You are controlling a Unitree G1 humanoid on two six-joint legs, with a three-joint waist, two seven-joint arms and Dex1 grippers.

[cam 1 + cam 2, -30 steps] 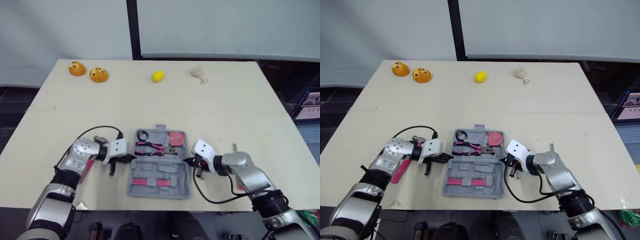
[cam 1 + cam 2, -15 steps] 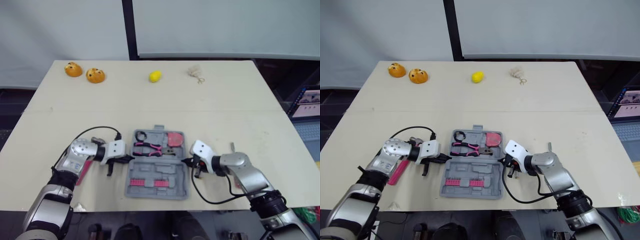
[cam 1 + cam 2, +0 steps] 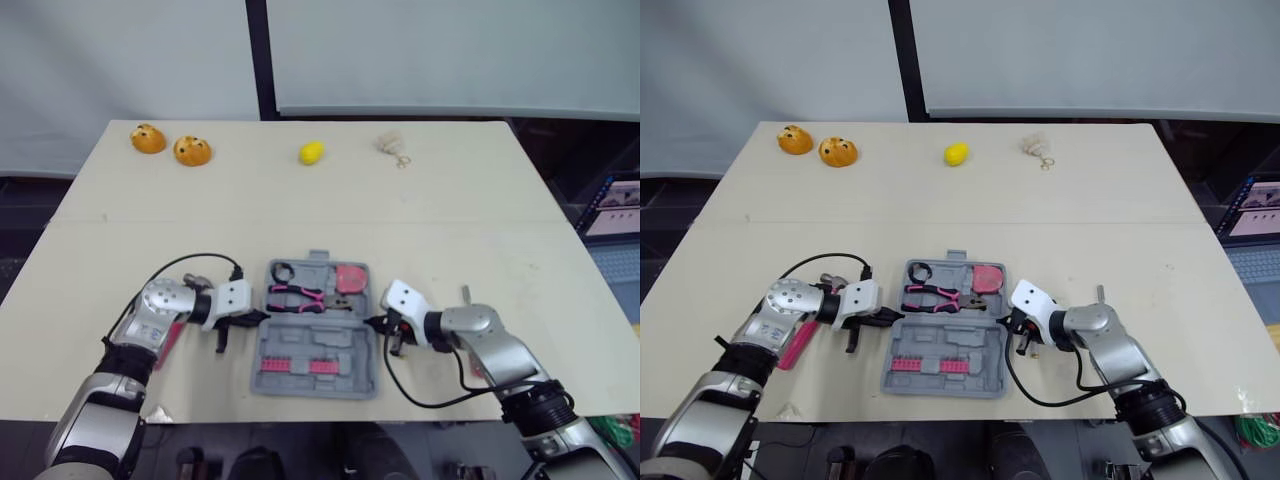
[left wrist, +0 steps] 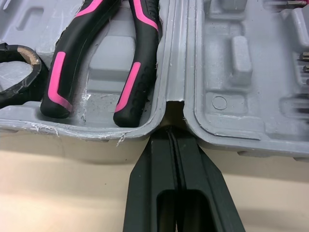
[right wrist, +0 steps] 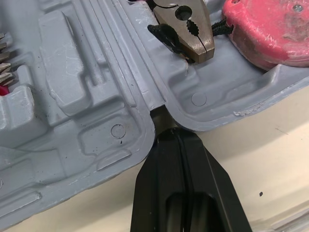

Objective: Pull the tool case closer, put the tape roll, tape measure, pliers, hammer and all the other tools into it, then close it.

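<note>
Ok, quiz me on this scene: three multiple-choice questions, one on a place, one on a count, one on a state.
1. Where do the pliers lie?
A. In the case, beside the tape roll and the tape measure
B. On the floor
C. Under the case

2. How many orange toys sit at the far left corner of the table?
A. One
B. Two
C. Four

3. The case is:
A. Open
B. Shut
C. Upside down

Answers:
1 A, the pliers rest in the far half, with the roll and the measure just beyond them.
2 B, two toys lie side by side.
3 A, both halves lie flat with their insides up.
</note>
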